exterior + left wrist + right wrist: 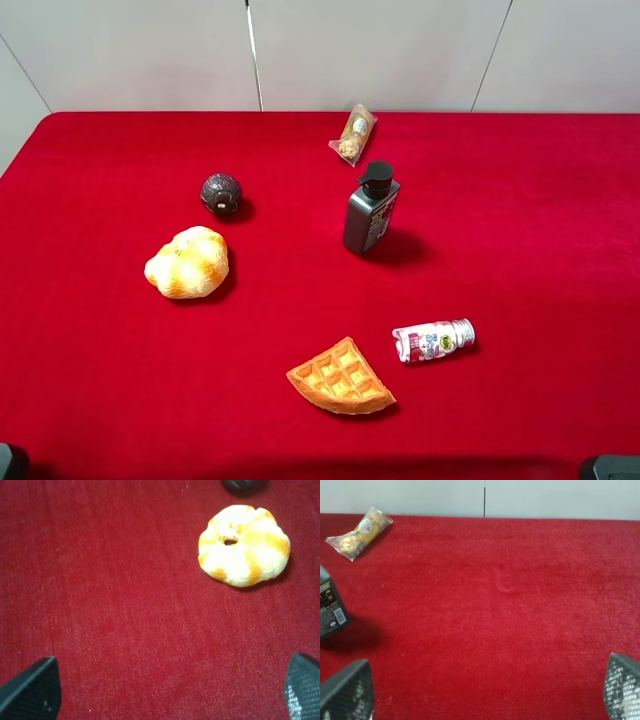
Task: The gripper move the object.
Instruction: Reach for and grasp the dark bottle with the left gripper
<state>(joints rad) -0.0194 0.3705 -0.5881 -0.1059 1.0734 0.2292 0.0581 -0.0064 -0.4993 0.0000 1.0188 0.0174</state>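
Note:
The dark grey pump bottle [370, 210] with a black pump top stands upright on the red tablecloth, right of centre and toward the back. Its lower corner with the label also shows at the edge of the right wrist view [330, 605]. My right gripper [485, 692] is open and empty, with its fingers wide apart, well short of the bottle and to its right. My left gripper [167, 695] is open and empty over bare cloth, short of the bread roll. In the high view only dark bits of the arms show at the two bottom corners.
A bread roll [187, 262] [243, 545] lies at the left, with a dark brown ball [221, 193] behind it. A waffle piece [340, 378] and a small white-pink bottle [433, 340] lie near the front. A wrapped snack packet [353, 134] [360, 532] lies by the back edge.

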